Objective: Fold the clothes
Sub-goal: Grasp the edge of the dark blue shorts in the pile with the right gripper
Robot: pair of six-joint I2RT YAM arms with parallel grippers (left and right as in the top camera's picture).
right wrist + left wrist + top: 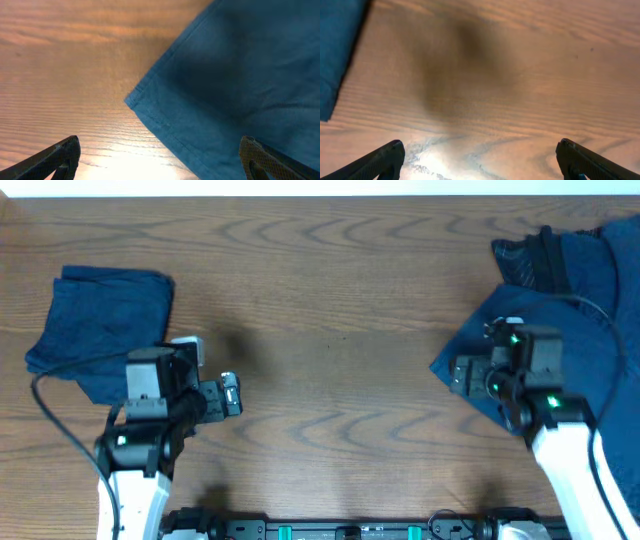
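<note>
On the wooden table (330, 300) there are two lots of dark blue clothes. One folded garment (100, 330) lies at the left side, in a rough rectangle. A loose garment (570, 300) is spread at the right side and runs out of the picture at the right edge; one corner of it points toward the middle of the table.

The left gripper (232, 394) stands just beside the folded garment, on its right, above bare wood. Its fingers (382, 161) are wide apart and hold nothing; in the left wrist view only an edge of the blue cloth shows at the top left.

The right gripper (458, 375) is over the corner of the loose garment. Its fingers (55, 157) are also wide apart, with nothing between them, and the hemmed corner (145, 100) lies flat on the wood in front of them
</note>
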